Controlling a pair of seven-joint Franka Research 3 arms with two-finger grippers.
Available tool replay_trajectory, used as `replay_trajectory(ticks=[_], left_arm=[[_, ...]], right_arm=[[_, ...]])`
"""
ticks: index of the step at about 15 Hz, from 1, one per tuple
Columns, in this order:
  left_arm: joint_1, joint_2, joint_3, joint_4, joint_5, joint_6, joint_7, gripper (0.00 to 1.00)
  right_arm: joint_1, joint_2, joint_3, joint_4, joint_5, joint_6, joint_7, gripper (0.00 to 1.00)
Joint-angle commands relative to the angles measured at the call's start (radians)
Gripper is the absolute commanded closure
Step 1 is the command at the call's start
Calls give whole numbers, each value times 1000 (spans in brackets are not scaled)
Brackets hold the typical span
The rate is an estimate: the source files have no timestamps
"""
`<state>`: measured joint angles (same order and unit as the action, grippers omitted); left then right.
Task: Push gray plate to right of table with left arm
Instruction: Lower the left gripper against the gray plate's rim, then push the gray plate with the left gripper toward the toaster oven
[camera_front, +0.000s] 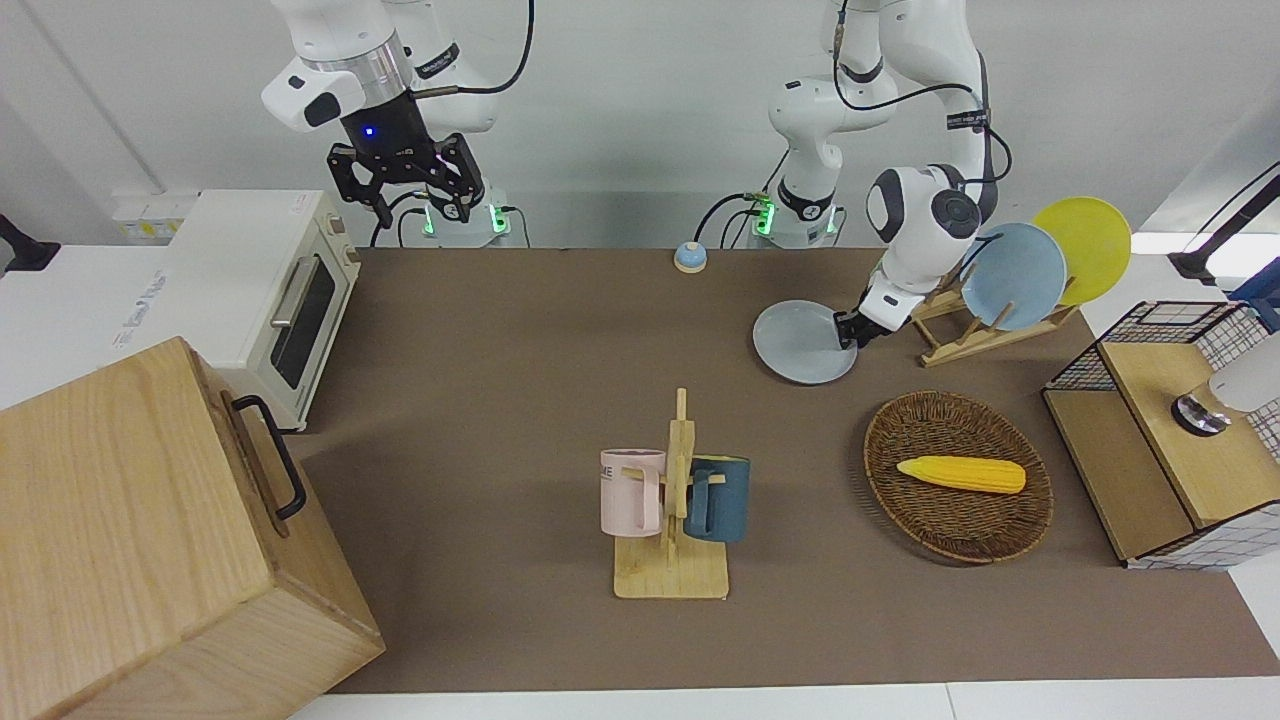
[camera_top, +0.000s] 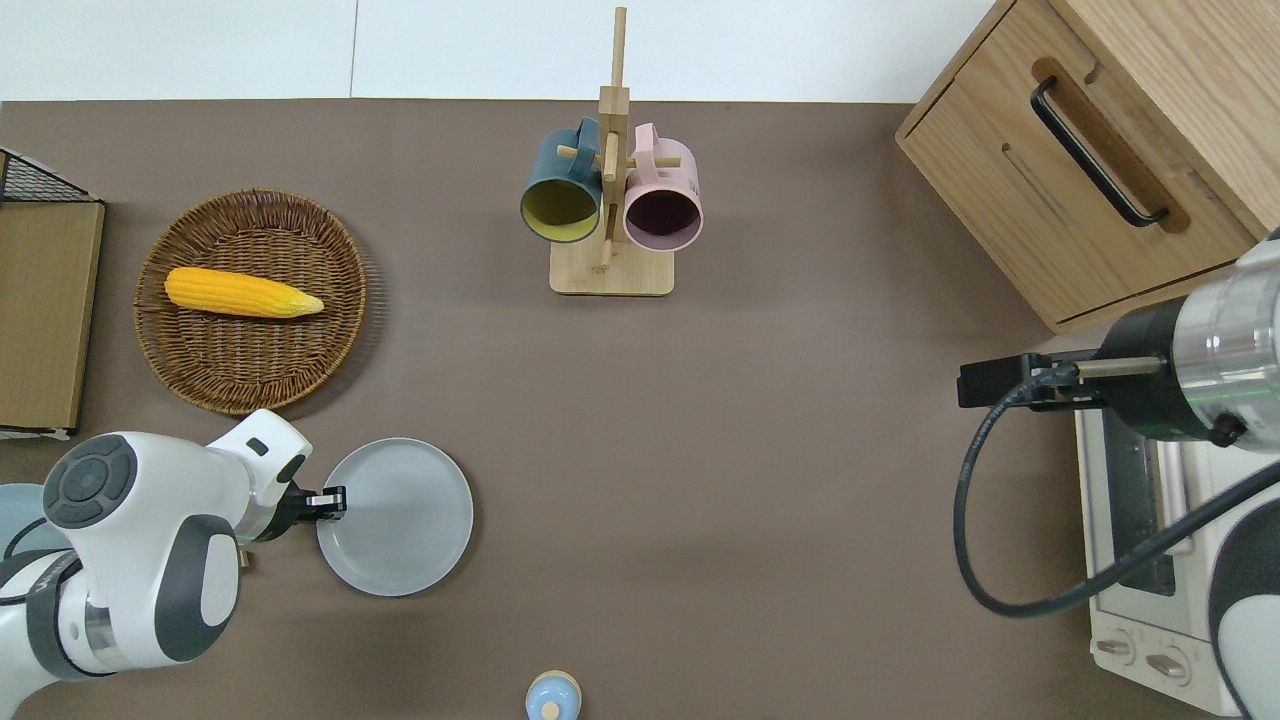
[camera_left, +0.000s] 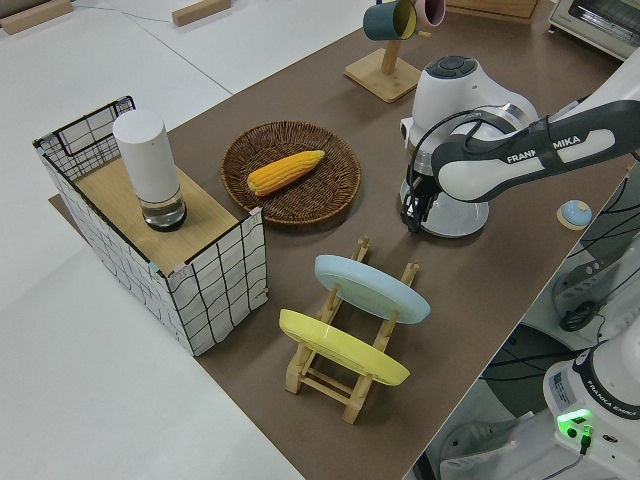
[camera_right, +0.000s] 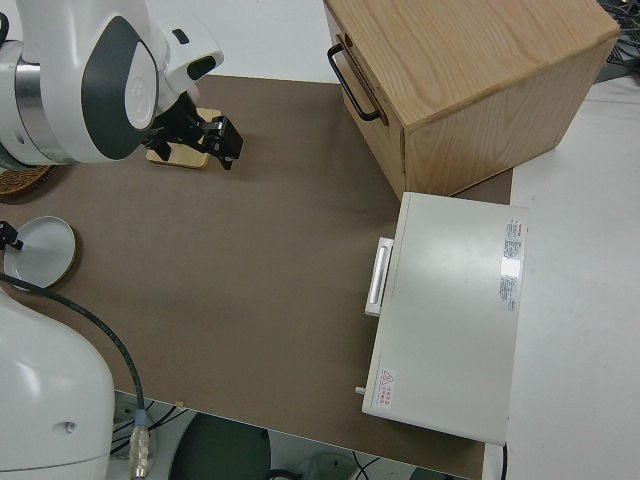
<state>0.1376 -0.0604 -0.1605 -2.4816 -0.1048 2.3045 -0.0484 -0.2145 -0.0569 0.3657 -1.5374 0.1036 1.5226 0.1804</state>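
Observation:
The gray plate (camera_top: 400, 520) lies flat on the brown table (camera_top: 750, 450), near the robots toward the left arm's end; it also shows in the front view (camera_front: 800, 345) and the left side view (camera_left: 458, 218). My left gripper (camera_top: 335, 497) is low at the plate's rim, on the side toward the left arm's end, seen also in the front view (camera_front: 850, 335) and the left side view (camera_left: 410, 213). I cannot tell whether it touches the rim. My right gripper (camera_front: 405, 190) is parked, open and empty.
A wooden rack holds a sky-blue plate (camera_front: 1015, 275) and a yellow plate (camera_front: 1088, 245) beside the left arm. A wicker basket (camera_front: 885, 440) with corn (camera_front: 962, 473) lies farther out. Also here: a mug stand (camera_front: 675, 500), a bell (camera_front: 690, 257), a toaster oven (camera_front: 270, 290) and a wooden cabinet (camera_front: 150, 540).

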Motion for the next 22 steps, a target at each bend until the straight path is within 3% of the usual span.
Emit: replay_trajectory(ticks=[1, 8, 14, 22], left_arm=[[-4, -22, -1, -30, -19, 18, 13, 904], [-4, -22, -2, -28, -19, 15, 10, 1000], [-7, -21, -7, -28, -21, 15, 4, 1000], [-122, -21, -7, -26, -53, 18, -105, 1000]], right_arm=[[-6, 6, 4, 14, 16, -5, 2, 5], [-6, 6, 4, 14, 16, -5, 2, 5], [-6, 6, 4, 14, 16, -5, 2, 5], [-6, 6, 4, 14, 16, -5, 2, 5]])
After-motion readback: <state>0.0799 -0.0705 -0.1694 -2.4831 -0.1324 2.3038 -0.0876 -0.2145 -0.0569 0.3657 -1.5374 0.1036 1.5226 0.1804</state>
